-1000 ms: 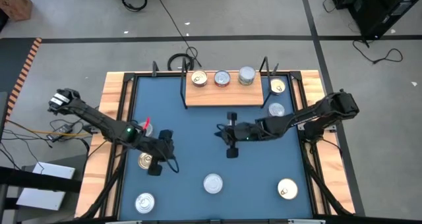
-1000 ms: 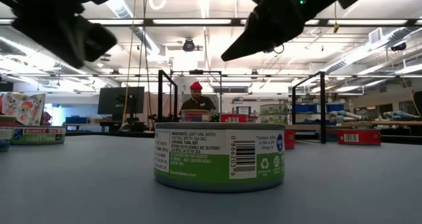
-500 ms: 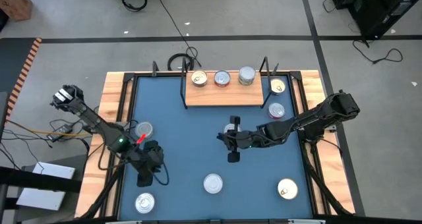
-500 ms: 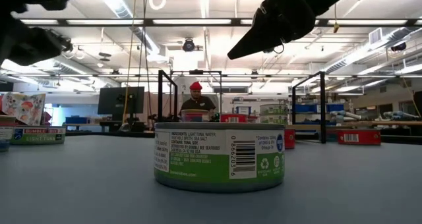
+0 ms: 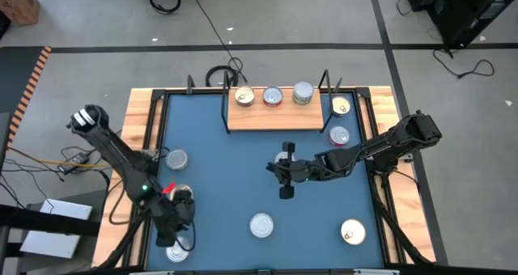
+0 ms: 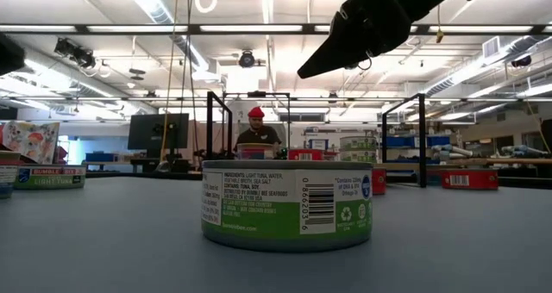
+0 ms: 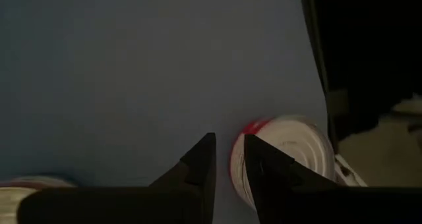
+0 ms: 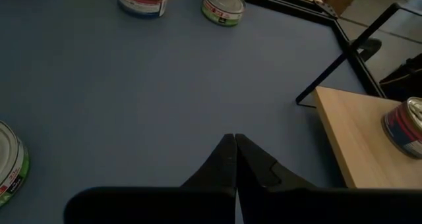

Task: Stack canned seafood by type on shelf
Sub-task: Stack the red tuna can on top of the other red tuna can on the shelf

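The small rectangular light-wood shelf point(image 5: 273, 113) with thin black wire uprights stands at the far edge of the blue table point(image 5: 235, 170), carrying three small round tins in a row: a gold-lidded one point(image 5: 244, 96), a silver-lidded one point(image 5: 273, 96) and a taller plain silver stack point(image 5: 303, 92). Just beside the shelf's right end, on the table, sit a gold-lidded tin point(image 5: 341, 106) and a red-sided silver tin point(image 5: 339, 135). Well in front of the shelf lie a silver tin with a green label point(image 5: 261, 225), another gold-lidded tin point(image 5: 352, 232), and toward the left a silver tin point(image 5: 176, 158). The left gripper point(image 5: 180, 226) hangs far from the shelf at the near left corner, its fingers a narrow gap apart and holding nothing, just over a red-sided tin point(image 7: 290, 155). The right gripper point(image 5: 275, 169) hovers just in front of the shelf, its fingers point(image 8: 227, 159) pressed together, empty.
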